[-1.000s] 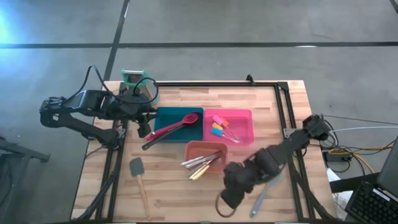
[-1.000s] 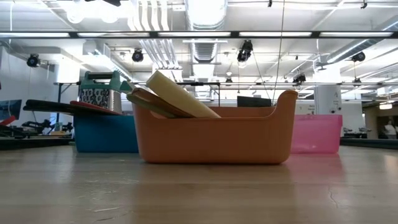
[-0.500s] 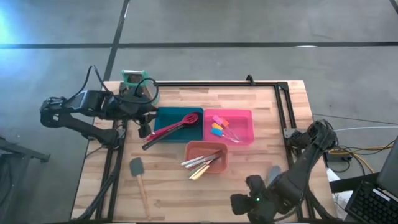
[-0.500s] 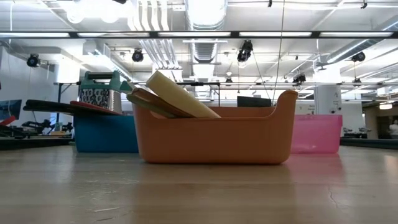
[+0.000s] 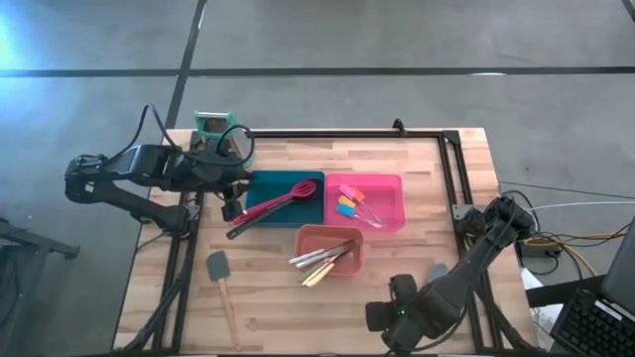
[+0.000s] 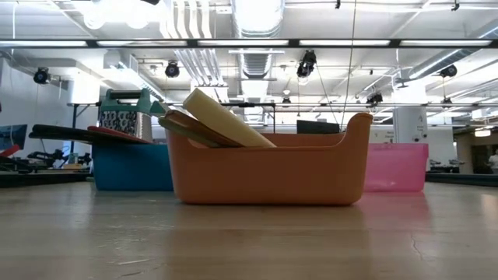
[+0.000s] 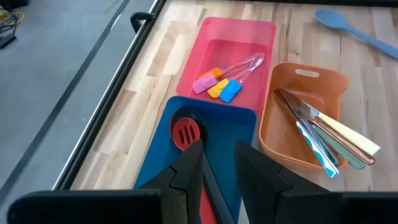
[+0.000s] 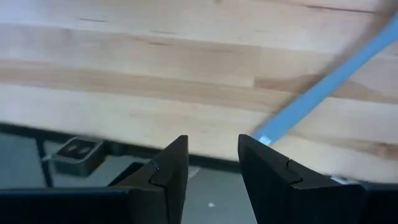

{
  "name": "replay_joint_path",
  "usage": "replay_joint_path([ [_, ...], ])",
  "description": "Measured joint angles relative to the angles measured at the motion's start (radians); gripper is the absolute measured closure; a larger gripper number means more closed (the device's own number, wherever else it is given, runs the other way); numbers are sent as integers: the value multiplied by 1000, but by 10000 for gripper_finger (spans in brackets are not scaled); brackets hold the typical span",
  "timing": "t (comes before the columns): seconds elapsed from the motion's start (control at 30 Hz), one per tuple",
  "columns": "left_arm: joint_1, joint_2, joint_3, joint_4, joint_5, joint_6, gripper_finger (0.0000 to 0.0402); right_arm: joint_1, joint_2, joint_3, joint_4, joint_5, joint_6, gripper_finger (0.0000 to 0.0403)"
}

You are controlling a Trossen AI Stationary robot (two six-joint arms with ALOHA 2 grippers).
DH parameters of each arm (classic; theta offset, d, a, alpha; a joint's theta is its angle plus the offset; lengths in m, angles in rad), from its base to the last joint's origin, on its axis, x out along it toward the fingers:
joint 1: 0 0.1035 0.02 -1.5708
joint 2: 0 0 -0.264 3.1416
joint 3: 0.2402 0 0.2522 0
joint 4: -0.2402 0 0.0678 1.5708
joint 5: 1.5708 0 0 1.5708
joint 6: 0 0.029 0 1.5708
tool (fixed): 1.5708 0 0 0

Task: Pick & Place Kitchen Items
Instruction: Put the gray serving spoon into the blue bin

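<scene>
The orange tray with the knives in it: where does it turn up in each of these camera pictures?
High view: orange tray sits near the table's middle, below the pink tray.
Low view: it fills the centre, pink tray behind.
Left wrist view: at the right, beside the pink tray.
Right wrist view: not in it.
Shared landmark: the pink tray.

A lab or workshop hall: exposed ceiling ducts (image 6: pixel 191 31), strip lights (image 6: pixel 249 43), and workbenches (image 6: pixel 47 167) behind.

The blue tray (image 5: pixel 270 190) is sitting mid-table, the pink tray (image 5: pixel 390 198) touching its right side, the orange tray (image 5: pixel 316 241) just in front, the box grater (image 5: pixel 210 124) standing behind it.
</scene>
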Motion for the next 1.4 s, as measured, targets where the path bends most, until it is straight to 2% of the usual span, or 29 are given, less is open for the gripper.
replay_joint_path([
  [0.2, 1, 0, 0, 1, 0, 3, 307, 3, -22, -174, 128, -24, -1, 271],
  [0.4, 1, 0, 0, 1, 0, -4, 307, 11, -113, -444, 438, -23, -7, 271],
  [0.53, 2, 0, 0, 0, 0, -6, 307, 23, -181, -573, 564, -37, -7, 271],
  [0.77, 11, 0, 0, 1, -6, -17, 307, 44, -323, -687, 543, -110, 1, 271],
  [1.03, 39, 0, 0, 4, -12, -109, 307, 85, -457, -781, 469, -132, -35, 280],
  [1.13, 40, 1, 0, 21, -44, -145, 307, 107, -488, -815, 446, -121, -199, 278],
  [1.4, 40, 17, 0, 162, -116, -234, 307, 66, -503, -833, 461, -67, -1125, 278],
])
